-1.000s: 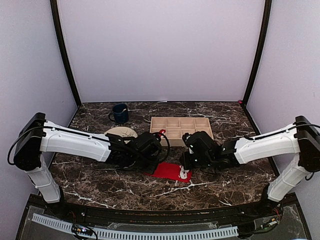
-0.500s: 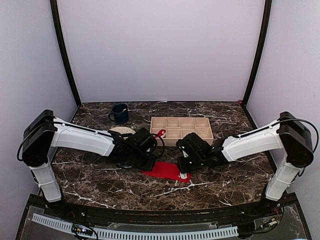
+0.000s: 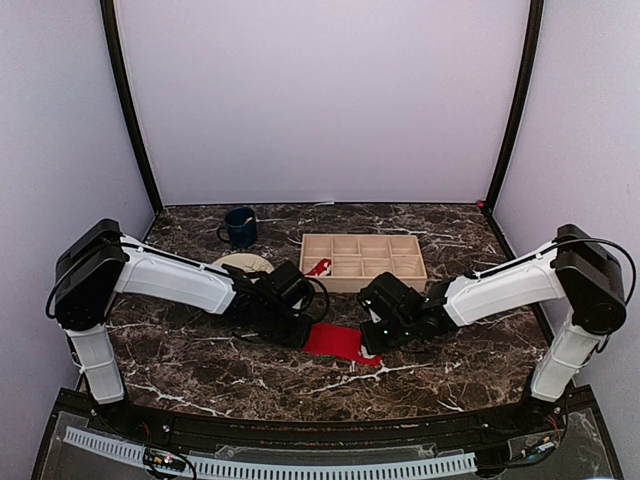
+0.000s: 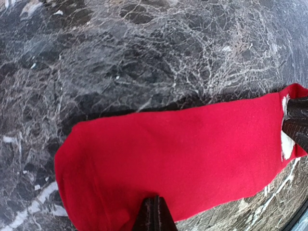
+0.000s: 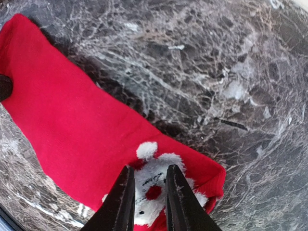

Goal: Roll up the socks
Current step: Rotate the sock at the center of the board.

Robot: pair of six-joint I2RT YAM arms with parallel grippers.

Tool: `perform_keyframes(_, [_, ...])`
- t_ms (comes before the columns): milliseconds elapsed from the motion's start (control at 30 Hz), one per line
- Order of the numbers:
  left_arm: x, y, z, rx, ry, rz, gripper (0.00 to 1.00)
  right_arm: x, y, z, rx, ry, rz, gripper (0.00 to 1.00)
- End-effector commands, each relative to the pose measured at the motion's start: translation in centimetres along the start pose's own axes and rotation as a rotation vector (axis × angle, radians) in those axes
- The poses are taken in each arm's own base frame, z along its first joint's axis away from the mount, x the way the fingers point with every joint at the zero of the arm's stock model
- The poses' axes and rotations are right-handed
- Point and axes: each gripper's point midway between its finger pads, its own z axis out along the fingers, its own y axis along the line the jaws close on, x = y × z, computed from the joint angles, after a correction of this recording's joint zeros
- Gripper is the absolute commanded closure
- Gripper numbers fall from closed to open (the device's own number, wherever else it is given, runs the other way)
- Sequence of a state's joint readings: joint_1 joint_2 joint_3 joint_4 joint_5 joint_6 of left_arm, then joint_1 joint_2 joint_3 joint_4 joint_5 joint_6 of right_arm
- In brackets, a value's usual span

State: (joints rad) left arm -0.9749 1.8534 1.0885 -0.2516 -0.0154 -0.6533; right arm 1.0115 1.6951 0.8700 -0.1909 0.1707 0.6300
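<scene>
Left gripper (image 4: 154, 214) has its fingers pinched together on the near edge of the red sock (image 4: 192, 159). Right gripper (image 5: 147, 197) is part open over the other end, right at the white fuzzy patch (image 5: 154, 185). Sock's stretched flat on the marble table (image 3: 200, 370), just in front of the wooden tray (image 3: 362, 262).

White arm links (image 3: 175, 279), blk joints

Dark marbled counter (image 3: 200, 365), white-veined; red sock (image 3: 335, 341) flat near centre front, white patch at its right end; wooden compartment tray (image 3: 362, 259) behind it; blue mug (image 3: 240, 227) at back left; pale plate (image 3: 240, 262) just in front of mug.
</scene>
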Motion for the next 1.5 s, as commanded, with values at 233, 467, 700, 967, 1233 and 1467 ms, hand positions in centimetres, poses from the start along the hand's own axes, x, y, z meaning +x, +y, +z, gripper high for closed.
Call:
perform_keyframes(233, [-0.3,2.6,2.3,-0.037,0.06,0.031,1.0,4.1,-1.4,0.2,-0.009,0.11,0.023,0.79])
perform_keyframes(467, [-3.2,2.8,3.1,-0.029,0.039,0.081,1.0,5.2,1.2,-0.1,-0.07,0.151,0.013,0.8])
perform_keyframes(700, [-4.0,3.4,4.0,-0.006,0.056,0.098,1.0,6.6,5.3,-0.2,-0.128,0.198,-0.034,0.8])
perform_keyframes(967, [-4.0,2.5,4.3,0.051,0.056,0.149,1.0,6.9,8.8,-0.6,-0.182,0.215,-0.077,0.8])
perform_keyframes(1233, [-4.6,1.3,4.4,0.111,0.036,0.22,1.0,6.7,12.5,-0.6,-0.251,0.222,-0.155,0.8])
perform_keyframes(1467, [-5.0,-0.5,4.3,0.204,0.016,0.251,1.0,5.8,14.5,-0.3,-0.285,0.189,-0.211,0.77])
